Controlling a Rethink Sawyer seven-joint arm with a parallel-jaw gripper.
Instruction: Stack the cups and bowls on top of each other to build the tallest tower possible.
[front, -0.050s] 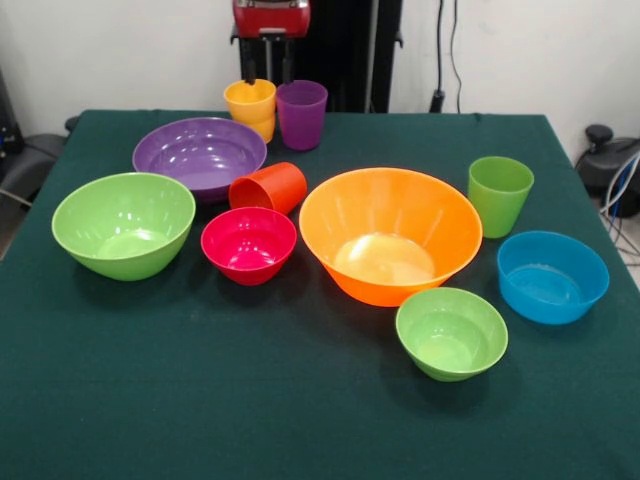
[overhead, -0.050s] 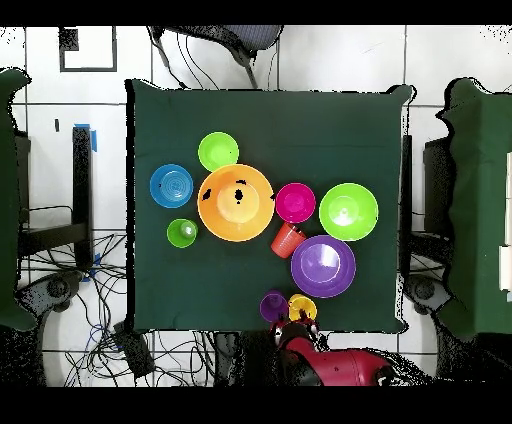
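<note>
Nothing is sitting stacked yet | your gripper (front, -0.050s: 262, 72) is hanging over the yellow cup (front, -0.050s: 250, 103), grip unclear | big orange bowl (front, -0.050s: 390, 233) is sitting mid-table, orange-red cup (front, -0.050s: 268, 187) lying beside it

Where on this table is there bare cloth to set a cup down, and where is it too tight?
Bare cloth: the wide strip in front of the small green bowl and pink-red bowl, and the corner behind the green cup. Crowded: the orange-red cup, lying on its side, sits wedged among the purple bowl, pink-red bowl and orange bowl.
</note>
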